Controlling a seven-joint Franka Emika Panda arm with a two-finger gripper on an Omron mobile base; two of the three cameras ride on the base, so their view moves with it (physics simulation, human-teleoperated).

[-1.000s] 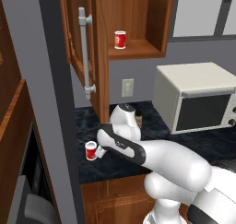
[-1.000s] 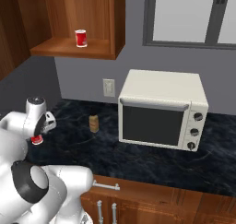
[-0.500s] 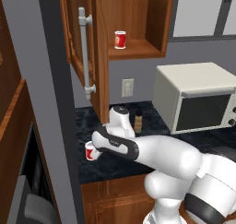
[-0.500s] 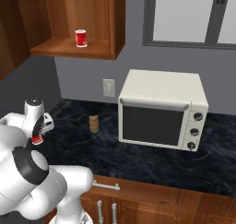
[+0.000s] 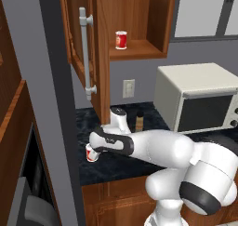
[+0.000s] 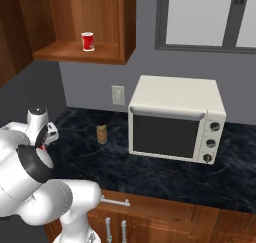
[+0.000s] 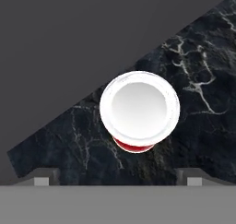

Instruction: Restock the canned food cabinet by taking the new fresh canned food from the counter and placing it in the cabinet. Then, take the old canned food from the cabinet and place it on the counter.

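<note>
The end effector [image 7: 118, 181] is held fully open above and just short of a red can with a white lid [image 7: 139, 110], which stands upright on the black marble bench [image 7: 193, 94] close to its left edge. A second red can [image 5: 121, 40] is located on the shelf of the open wall cabinet [image 5: 139, 16]. A white microwave [image 6: 175, 118] is positioned further right.

Arm: bent low, reaching forward-left, wrist turned down.
Tool [image 7: 118, 181]: pointing straight down, jaws spread wide, nothing between them.
Height: probably hovering, tips not touching; hard to judge from base views.
</note>
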